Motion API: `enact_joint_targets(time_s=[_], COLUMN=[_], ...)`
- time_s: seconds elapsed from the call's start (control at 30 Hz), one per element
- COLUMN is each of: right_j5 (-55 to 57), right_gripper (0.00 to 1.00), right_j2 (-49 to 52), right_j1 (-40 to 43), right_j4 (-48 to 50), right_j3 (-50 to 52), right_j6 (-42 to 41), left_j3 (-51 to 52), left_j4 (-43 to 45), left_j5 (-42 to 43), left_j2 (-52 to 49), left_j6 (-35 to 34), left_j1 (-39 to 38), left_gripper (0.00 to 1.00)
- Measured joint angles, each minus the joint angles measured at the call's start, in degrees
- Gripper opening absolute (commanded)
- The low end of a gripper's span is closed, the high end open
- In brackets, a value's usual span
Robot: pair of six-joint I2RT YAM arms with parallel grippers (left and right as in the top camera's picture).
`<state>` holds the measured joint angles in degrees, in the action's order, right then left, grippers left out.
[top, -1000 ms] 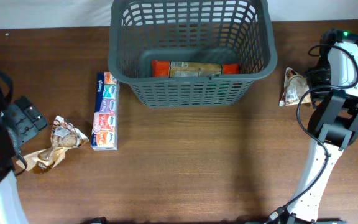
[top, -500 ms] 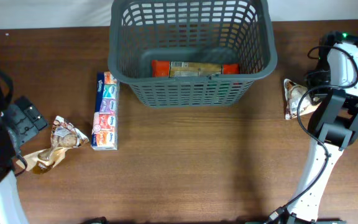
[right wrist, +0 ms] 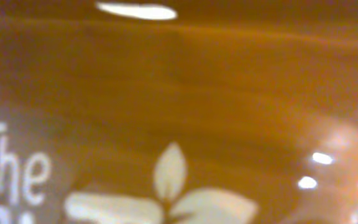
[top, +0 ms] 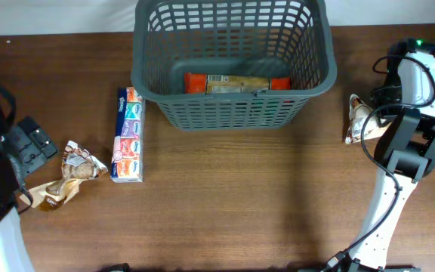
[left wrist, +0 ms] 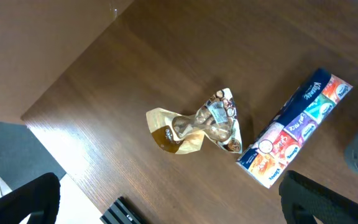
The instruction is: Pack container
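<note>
basket (top: 232,85): far centre of the tabletop (top: 240,200), an orange package (top: 195,81) inside
right gripper (top: 369,115): closed on a snack packet (top: 356,121), right of the basket
left gripper (top: 36,142): wide open, near a crumpled wrapper (top: 70,177)

— Where does the overhead camera look from?
— Straight down on the wooden table (top: 225,196), from well above; the grey basket (top: 232,113) sits at twelve o'clock.
— And the left wrist camera?
— High over the nine o'clock side, tilted down at the crumpled snack bag (left wrist: 197,124) and the tissue multipack (left wrist: 294,137); the overhead view shares both.
— The right wrist one?
— At three o'clock, so close to a glossy packet (right wrist: 163,183) that its print blurs.
</note>
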<state>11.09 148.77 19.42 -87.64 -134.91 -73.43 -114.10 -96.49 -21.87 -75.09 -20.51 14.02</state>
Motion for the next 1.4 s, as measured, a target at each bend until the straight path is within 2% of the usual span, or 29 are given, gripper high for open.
enact_joint_targets(time_s=[0.27, 0.67, 0.7, 0.73, 0.77, 0.8, 0.87, 0.9, 0.93, 1.17, 1.4], right_j5=[0.02, 1.14, 1.18, 1.18, 1.31, 1.36, 1.44, 1.53, 1.53, 1.57, 1.53], right_gripper=[0.04, 0.04, 0.08, 0.24, 0.47, 0.62, 0.88, 0.97, 0.99, 0.99, 0.99], right_j2=[2.60, 1.99, 1.11, -0.04, -0.92, -1.46, -2.01, -2.03, -2.03, -2.03, -2.03], right_j1=[0.00, -1.66, -1.99, -2.38, -2.62, -2.84, -3.02, -3.02, -3.02, -2.95, -2.95], right_j4=[-1.07, -5.40, -5.42, -5.44, -5.55, -5.73, -6.19, -6.38, -6.47, -5.38, 0.24], right_j3=[-7.74, -42.45, -43.19, -43.78, -44.26, -44.57, -44.83, -44.83, -44.57, -39.95, -25.53], right_j6=[10.75, 26.73, 27.19, 27.56, 28.04, 28.15, 28.50, 28.65, 28.70, 29.07, 29.09], left_j3=[-0.02, -0.02, -0.02, -0.02, 0.00, -0.02, -0.02, -0.02, -0.02, 0.00, -0.02], left_j4=[0.02, 0.02, 0.02, 0.02, 0.02, 0.02, 0.00, 0.02, 0.02, 0.02, 0.00], left_j5=[0.00, 0.00, 0.00, 0.00, 0.00, 0.00, 0.00, 0.00, 0.00, 0.00, 0.00], left_j2=[0.00, 0.00, 0.00, 0.00, 0.00, 0.00, 0.00, 0.00, 0.00, 0.00, 0.00], left_j6=[0.00, 0.00, 0.00, 0.00, 0.00, 0.00, 0.00, 0.00, 0.00, 0.00, 0.00], left_j1=[0.00, 0.00, 0.00, 0.00, 0.00, 0.00, 0.00, 0.00, 0.00, 0.00, 0.00], left_gripper=[0.99, 0.99, 0.99, 0.99, 0.99, 0.99, 0.99, 0.99, 0.99, 0.99, 0.99])
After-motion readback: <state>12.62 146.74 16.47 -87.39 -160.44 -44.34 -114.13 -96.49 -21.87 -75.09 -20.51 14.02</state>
